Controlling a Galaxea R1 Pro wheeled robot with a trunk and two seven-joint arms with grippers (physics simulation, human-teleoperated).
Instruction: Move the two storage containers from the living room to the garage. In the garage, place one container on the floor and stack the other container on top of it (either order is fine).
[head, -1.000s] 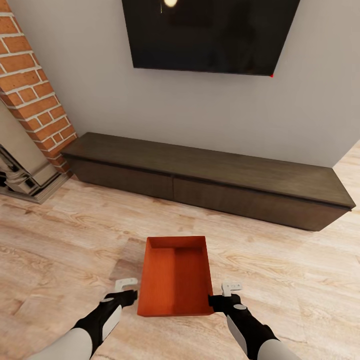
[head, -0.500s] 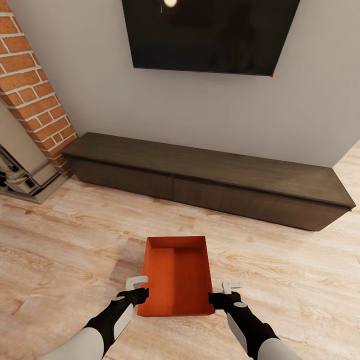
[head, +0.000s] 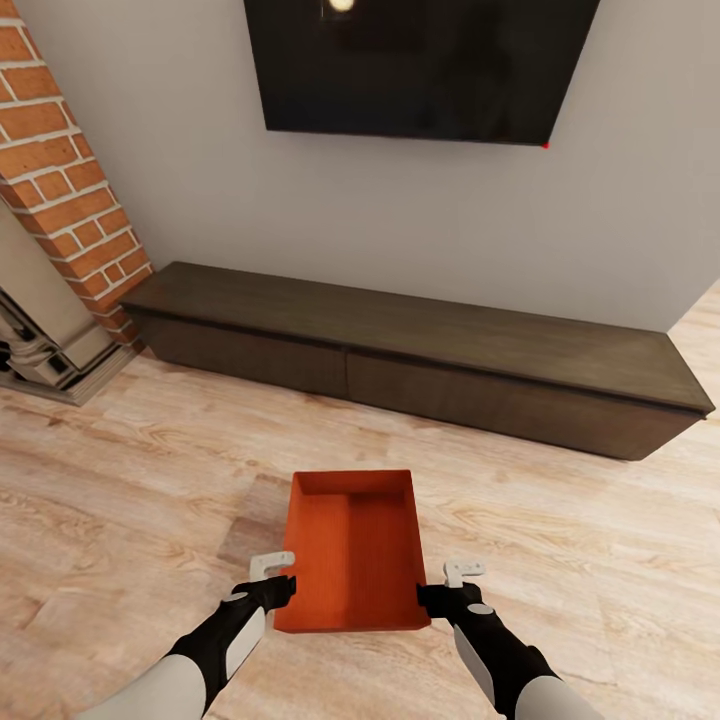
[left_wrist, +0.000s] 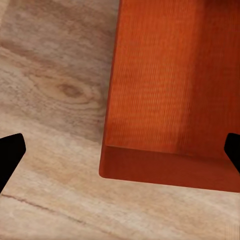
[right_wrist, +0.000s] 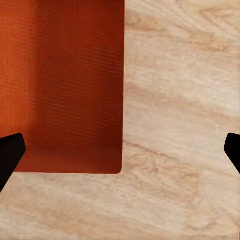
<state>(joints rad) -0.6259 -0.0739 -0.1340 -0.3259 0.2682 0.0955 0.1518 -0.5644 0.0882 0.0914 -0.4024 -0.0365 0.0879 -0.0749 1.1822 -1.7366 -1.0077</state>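
Observation:
One orange-red storage container (head: 352, 548) sits open-top and empty on the light wood-plank floor of the living room, its long axis pointing away from me. My left gripper (head: 276, 577) is open at the container's near left corner, and in the left wrist view the left gripper (left_wrist: 120, 154) has its fingers wide apart on either side of the container (left_wrist: 170, 85) wall. My right gripper (head: 446, 584) is open at the near right corner. In the right wrist view the right gripper (right_wrist: 121, 152) likewise straddles the side wall of the container (right_wrist: 65, 80).
A long dark low bench (head: 420, 345) runs along the grey wall behind the container, under a wall TV (head: 420, 60). A red brick fireplace (head: 60, 170) stands at the left. Wood-plank floor (head: 130, 480) lies open on both sides.
My left gripper has moved right, up to the container's left wall. The right gripper and the container have stayed put. The view has tilted slightly.

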